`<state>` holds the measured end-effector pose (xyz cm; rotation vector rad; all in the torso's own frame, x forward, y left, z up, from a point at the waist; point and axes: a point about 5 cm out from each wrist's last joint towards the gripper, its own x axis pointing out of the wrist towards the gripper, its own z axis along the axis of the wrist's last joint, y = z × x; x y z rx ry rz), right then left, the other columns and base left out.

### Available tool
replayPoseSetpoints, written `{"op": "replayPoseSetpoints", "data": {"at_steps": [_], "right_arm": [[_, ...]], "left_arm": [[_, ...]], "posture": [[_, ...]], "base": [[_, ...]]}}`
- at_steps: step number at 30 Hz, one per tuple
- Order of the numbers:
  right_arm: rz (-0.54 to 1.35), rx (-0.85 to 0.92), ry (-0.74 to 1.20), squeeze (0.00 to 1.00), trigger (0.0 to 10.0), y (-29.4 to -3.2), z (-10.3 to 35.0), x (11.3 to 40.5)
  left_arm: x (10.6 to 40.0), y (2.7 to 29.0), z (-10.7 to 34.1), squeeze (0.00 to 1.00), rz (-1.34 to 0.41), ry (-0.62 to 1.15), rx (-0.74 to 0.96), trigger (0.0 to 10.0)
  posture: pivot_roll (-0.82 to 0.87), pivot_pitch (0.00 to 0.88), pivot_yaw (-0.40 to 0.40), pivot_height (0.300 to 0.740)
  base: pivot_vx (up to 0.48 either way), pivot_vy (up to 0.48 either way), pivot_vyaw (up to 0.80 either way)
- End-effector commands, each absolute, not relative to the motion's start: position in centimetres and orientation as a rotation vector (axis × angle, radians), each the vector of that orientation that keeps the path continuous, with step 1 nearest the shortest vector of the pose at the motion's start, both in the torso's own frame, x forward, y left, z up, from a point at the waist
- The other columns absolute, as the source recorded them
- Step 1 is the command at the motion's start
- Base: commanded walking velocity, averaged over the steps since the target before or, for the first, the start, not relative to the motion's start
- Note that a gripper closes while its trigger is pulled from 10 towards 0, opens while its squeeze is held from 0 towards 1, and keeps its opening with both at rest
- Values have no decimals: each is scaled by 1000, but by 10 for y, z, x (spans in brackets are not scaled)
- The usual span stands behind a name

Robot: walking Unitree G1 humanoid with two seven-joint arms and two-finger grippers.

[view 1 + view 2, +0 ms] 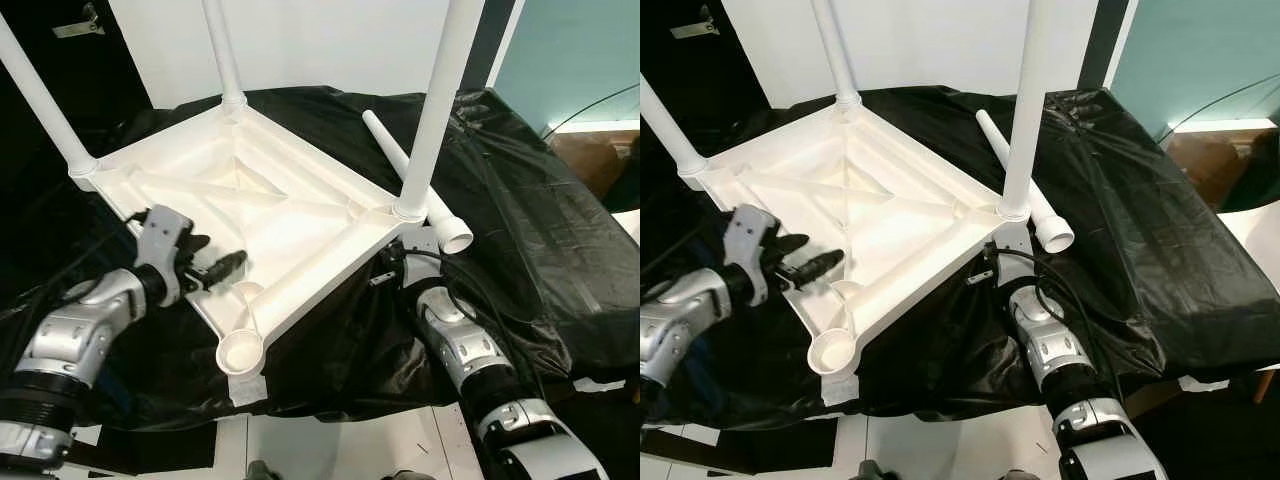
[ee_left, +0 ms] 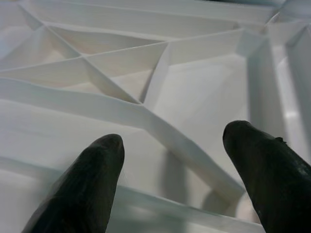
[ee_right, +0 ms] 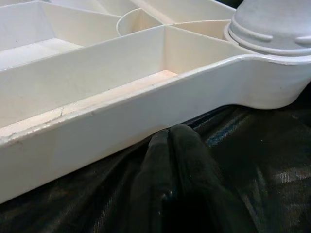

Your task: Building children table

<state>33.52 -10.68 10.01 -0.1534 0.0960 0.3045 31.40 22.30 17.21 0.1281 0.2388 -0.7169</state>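
On black sheeting [image 1: 520, 230] the white tabletop [image 1: 250, 210] lies upside down, its ribbed underside up, and three legs [image 1: 435, 110] already stand in their corner sockets. The fourth socket [image 1: 241, 351], at the corner nearest to the robot, is empty. The last leg [image 1: 415, 180] lies loose on the sheeting, just behind the standing leg that rises close above the right gripper.

The left gripper [image 1: 215, 268] reaches over the near edge of the tabletop, beside the empty socket. Its two fingers [image 2: 87, 184] are spread apart and hold nothing; the ribs lie directly ahead of them. The right gripper [image 3: 170, 160] sits low against the outer wall of the tabletop, under the corner that carries the standing leg. Its fingers are pressed together with nothing between them, and the tips touch or almost touch the rim, with sheeting below.

I judge that the tabletop is moulded plastic: light and stiff, but smooth, so it may slide on the sheeting when it is pushed. The rim wall or a rib seems the best place to pinch it. The loose leg is a hollow tube, light and rigid, and it can roll. I would take it near the middle, so that the wide end is free to go into the socket.
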Motion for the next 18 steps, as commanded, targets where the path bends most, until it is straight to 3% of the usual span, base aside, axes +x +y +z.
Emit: {"op": "replayPoseSetpoints", "data": {"at_steps": [1,5,14,18], "right_arm": [[318,-147,185,0,10000,-105,80,324],[300,-144,188,0,10000,-109,81,324],[287,-141,195,0,10000,-111,83,323],[293,-130,200,0,10000,-106,83,320]], "left_arm": [[291,226,191,0,-1352,269,77,10000],[293,239,186,0,-1353,357,201,10000],[291,239,179,0,-1381,403,249,10000],[289,246,154,0,-1329,530,441,10000]], "posture": [[-88,35,50,740],[-92,32,53,740],[-92,32,55,740],[-86,37,51,740]], "base": [[0,0,0],[0,0,0],[0,0,0],[0,0,0]]}}
